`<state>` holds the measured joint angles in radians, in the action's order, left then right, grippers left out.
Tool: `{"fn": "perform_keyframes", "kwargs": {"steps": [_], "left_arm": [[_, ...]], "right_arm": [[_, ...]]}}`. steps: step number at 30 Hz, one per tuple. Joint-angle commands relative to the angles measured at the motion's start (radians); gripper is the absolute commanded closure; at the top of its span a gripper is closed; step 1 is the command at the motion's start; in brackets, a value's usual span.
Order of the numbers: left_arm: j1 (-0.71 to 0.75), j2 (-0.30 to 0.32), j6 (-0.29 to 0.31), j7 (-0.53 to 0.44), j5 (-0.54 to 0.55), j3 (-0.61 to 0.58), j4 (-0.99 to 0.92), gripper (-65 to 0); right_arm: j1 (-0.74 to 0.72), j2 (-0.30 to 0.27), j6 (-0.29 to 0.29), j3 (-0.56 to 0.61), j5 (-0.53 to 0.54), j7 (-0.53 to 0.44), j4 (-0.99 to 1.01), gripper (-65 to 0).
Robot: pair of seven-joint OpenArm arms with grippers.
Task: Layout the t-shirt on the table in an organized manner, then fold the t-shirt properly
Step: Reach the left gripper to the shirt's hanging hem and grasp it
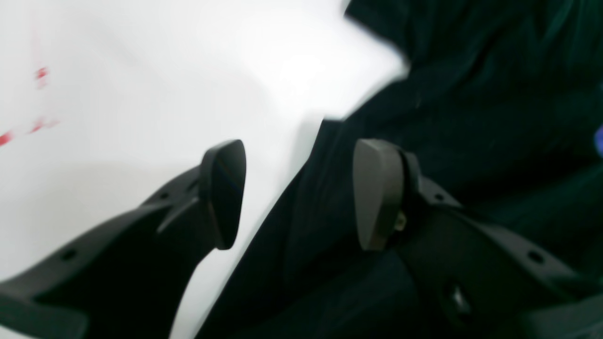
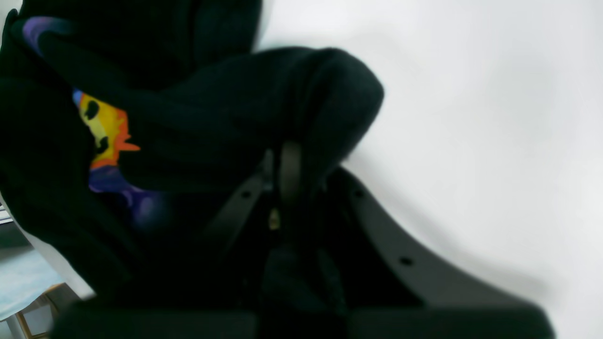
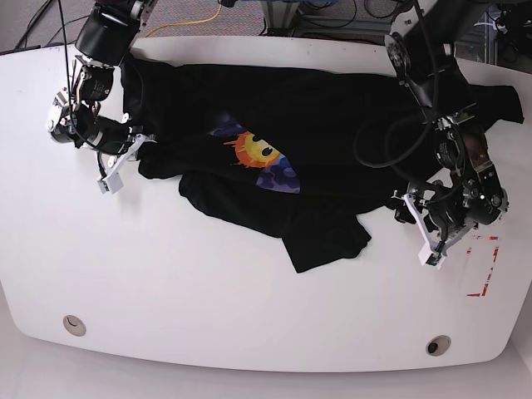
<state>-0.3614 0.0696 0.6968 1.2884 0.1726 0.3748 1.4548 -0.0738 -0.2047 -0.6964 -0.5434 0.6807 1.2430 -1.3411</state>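
Barely started — the t-shirt (image 3: 283, 158) is a rumpled heap on the table (image 3: 208, 307). Right gripper (image 2: 282, 165) pinches cloth, left gripper (image 1: 299, 193) spread wide — no folds yet.

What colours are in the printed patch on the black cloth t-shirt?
Orange-yellow face on purple-blue printed patch; clearest in the base view.

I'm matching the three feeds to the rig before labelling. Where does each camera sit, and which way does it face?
Left wrist: on the left arm, facing along its open left pincer at the t-shirt edge and the table.
Right wrist: on the right arm, facing its right pincer, shut on t-shirt cloth.
Base: overhead, looking down on both arms.
Shared: right wrist and base both show the sun print.
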Motion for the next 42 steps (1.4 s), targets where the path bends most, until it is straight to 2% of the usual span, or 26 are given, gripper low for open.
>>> {"fn": "perform_keyframes", "kwargs": {"steps": [1, 12, 26, 28, 34, 42], "left_arm": [[-0.037, 0.005, -0.013, -0.036, 0.009, 0.000, -0.044, -34.4], [-0.081, 0.009, -0.016, -0.079, 0.012, 0.000, -0.271, -34.4], [-0.074, 0.009, -0.015, -0.085, 0.014, -0.052, -0.271, -33.8], [-0.074, 0.009, -0.015, -0.085, 0.014, -0.052, -0.271, -32.2], [-0.074, 0.009, -0.015, -0.085, 0.014, -0.053, -0.271, -19.7], [-0.072, 0.011, -0.015, -0.082, 0.014, -0.053, -0.271, -18.7]], "right_arm": [[-0.016, -0.014, -0.002, -0.004, 0.020, -0.007, -0.021, 0.0], [-0.017, -0.014, -0.002, -0.004, 0.020, -0.007, -0.021, 0.0], [-0.019, -0.014, -0.002, -0.005, 0.020, -0.010, -0.021, 0.0], [-0.019, -0.014, -0.002, -0.005, 0.020, -0.010, -0.021, 0.0], [-0.019, -0.014, -0.002, -0.008, 0.021, -0.010, -0.021, 0.0], [-0.019, -0.014, -0.002, -0.010, 0.020, -0.010, -0.021, 0.0]]}}
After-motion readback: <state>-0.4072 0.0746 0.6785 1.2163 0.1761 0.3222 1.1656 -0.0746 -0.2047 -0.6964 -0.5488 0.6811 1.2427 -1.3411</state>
